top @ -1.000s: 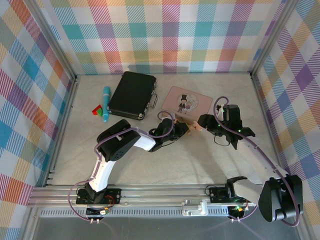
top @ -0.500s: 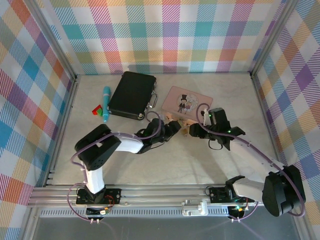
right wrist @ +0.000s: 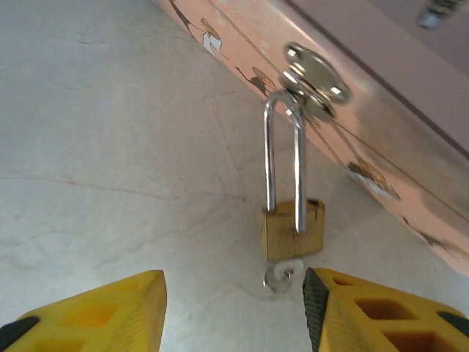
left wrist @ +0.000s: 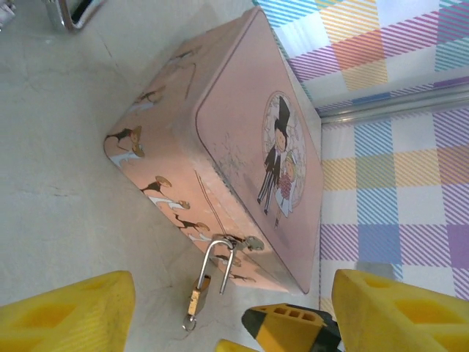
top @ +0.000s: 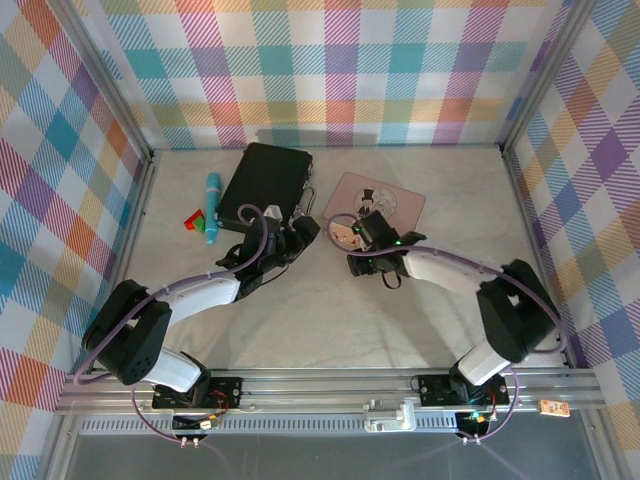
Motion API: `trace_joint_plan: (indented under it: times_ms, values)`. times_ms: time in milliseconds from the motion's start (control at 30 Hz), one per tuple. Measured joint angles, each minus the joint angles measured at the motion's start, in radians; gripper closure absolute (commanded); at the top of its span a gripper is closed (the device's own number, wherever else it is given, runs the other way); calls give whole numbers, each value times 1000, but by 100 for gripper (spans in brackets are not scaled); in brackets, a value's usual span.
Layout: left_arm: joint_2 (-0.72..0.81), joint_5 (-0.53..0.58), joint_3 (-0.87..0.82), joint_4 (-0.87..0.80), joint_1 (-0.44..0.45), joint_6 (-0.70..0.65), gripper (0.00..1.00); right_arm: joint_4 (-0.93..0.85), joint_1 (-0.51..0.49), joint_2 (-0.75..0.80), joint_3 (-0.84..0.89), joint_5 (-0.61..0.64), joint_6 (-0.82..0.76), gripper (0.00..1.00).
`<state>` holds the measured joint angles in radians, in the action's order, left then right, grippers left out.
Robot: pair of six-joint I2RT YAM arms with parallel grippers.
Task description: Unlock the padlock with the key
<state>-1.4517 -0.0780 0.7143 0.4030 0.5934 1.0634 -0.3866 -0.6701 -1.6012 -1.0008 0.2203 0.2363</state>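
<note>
The small brass padlock [right wrist: 293, 231] hangs by its silvery shackle [right wrist: 284, 158] from the hasp of the pink picture tin [top: 385, 200]. A silver key [right wrist: 282, 275] sticks in its underside. My right gripper [right wrist: 233, 282] is open just short of the lock, its right finger [right wrist: 381, 315] close beside the key without touching it. My left gripper [left wrist: 234, 293] is open too, back from the tin [left wrist: 242, 147]. From there I see the padlock [left wrist: 194, 293] side-on, with one shackle leg [left wrist: 226, 275] ending free outside the body. In the top view, the left gripper [top: 300, 232] and right gripper [top: 352, 243] flank the tin's front-left corner.
A black case [top: 265, 185] lies just left of the tin, close behind my left gripper. A teal pen [top: 212, 205] and a small red and green object [top: 193, 218] lie further left. Checked walls enclose the table, with bare surface in front of both grippers.
My left gripper has opened and drawn back leftward from the tin toward the black case. My right gripper has swung left across the table to the padlock.
</note>
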Motion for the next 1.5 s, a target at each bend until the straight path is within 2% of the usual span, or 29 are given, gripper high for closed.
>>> trace_joint_plan:
  times_ms: [167, 367, 567, 767, 867, 967, 1133, 1233, 1367, 1500]
  values:
    - [-16, -23, 0, -1, -3, -2, 30, -61, -25, -151, -92, 129, -18, 52]
    - [-63, -47, -5, 23, -3, 13, 30, -107, -31, -207, -103, 212, -17, 57]
    - [-101, -67, -5, 68, -3, 32, 31, -100, -32, -214, -103, 213, -18, 57]
    - [-127, -82, -5, 104, -3, 48, 32, -74, -33, -220, -99, 188, -22, 64]
    - [-135, -90, -5, 117, -3, 51, 32, -74, -33, -222, -99, 188, -27, 73]
    - [-148, -99, -9, 143, -3, 59, 33, -67, -32, -222, -98, 189, -31, 77]
    - [-178, -124, -29, 201, -3, 74, 35, -62, -33, -217, -90, 124, -38, 83]
    - [-222, -157, -30, 264, -3, 77, 39, -58, -21, -177, -82, 43, -53, 93]
    - [-302, -206, -30, 381, 0, 88, 44, -55, 25, -116, -72, -87, -95, 99]
    - [-392, -230, -30, 503, 8, 110, 48, -46, 84, -94, -63, -209, -140, 100]
